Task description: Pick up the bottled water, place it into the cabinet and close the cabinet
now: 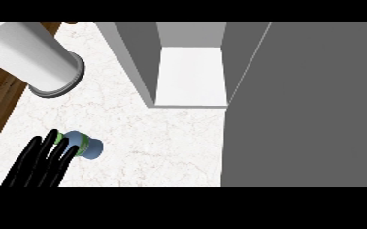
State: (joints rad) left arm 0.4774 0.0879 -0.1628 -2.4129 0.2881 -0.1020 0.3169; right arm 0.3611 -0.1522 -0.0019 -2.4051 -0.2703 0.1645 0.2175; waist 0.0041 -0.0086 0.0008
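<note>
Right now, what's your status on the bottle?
Left hand open, fingers against the bottled water on the counter. Right hand out of view. Cabinet open, shelf bare, path clear.

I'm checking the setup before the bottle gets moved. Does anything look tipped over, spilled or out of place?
Nothing stands out. The bottled water sits on the counter beside the left hand, with no spill visible, and the cabinet stands open.

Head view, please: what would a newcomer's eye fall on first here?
Probably the open cabinet at the top centre, its white shelf bare and its grey door filling the right side. Next, the left hand at the lower left, fingers straight beside the bottled water on the marble counter. A large white cylinder sits upper left.
</note>
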